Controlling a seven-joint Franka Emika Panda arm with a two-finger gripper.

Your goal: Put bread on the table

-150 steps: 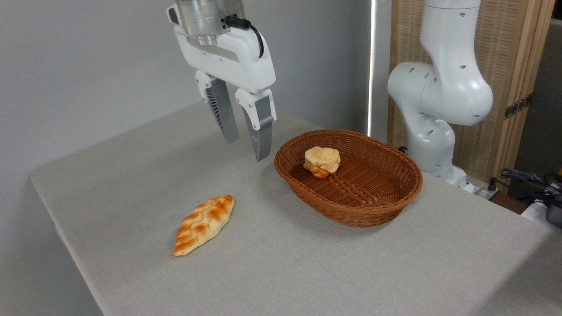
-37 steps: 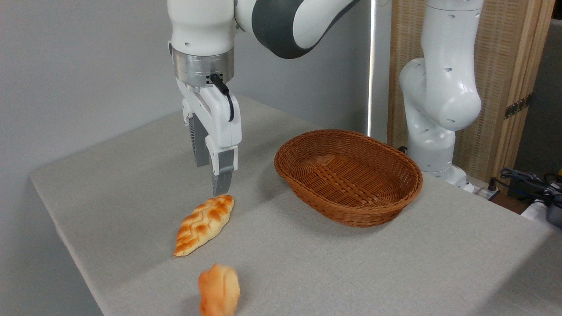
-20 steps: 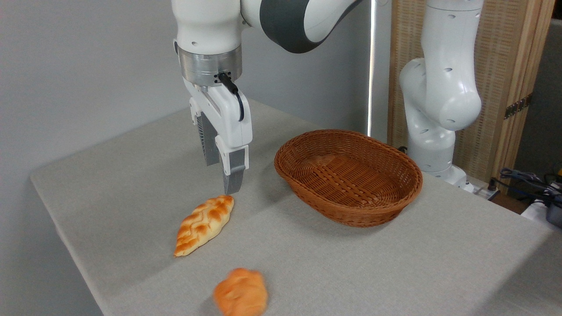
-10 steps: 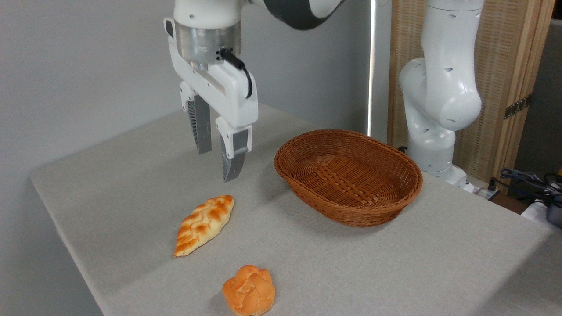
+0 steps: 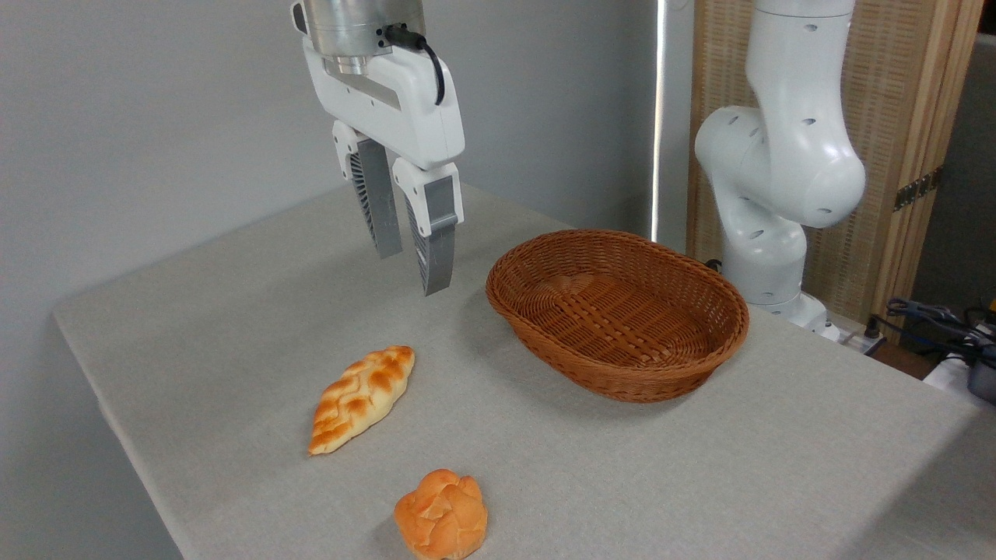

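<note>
Bread: the small round bun [image 5: 441, 514] is seen lying on the table [image 5: 700, 467], at the lower middle of the frame near the front edge, knotted top facing up.
Gripper: the gripper [image 5: 414, 268] is held in the air in the upper middle of the frame, well above the cloth; its two fingers are fully open and nothing is gripped between them.
Loaf: a long braided loaf [image 5: 361, 398] is laid flat on the cloth, up and to the left of the bun, apart from it.
Basket: an oval wicker basket [image 5: 618, 311] is set right of centre, with nothing seen inside.
Arm base: the white arm's base [image 5: 770, 179] is seen at the upper right, behind the basket.
</note>
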